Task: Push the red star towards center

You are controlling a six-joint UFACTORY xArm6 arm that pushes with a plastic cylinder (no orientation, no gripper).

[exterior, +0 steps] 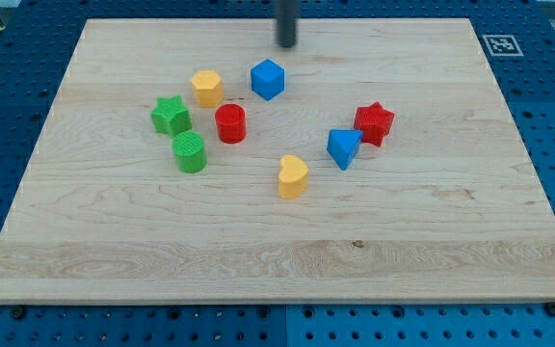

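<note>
Overhead, a Dark Rod and Eight Ribbed Blocks on Pale Wood

Up at the view's top, the straight dark rod comes down to the bench [114,241], its tip [287,44] resting just above the blue cube [268,79] and apart from it. No jaws show on this tool, so nothing is clenched or released; it touches no block.

The bench is a pale wooden board with long grain lines and a small dark knot toward the view's bottom, lying on a blue perforated surface [8,116]. A black-and-white square marker [500,43] sits at the board's upper right corner.

The blocks look like matte plastic with fine ribbed sides. The red star [375,122] lies right of the board's middle, touching or nearly touching the blue triangular block [343,147] at its lower left. A yellow heart [293,176] sits near the middle, toward the view's bottom. On the left cluster a red cylinder [230,123], a yellow hexagonal block [207,88], a green star [171,116] and a green rounded block [190,152].
</note>
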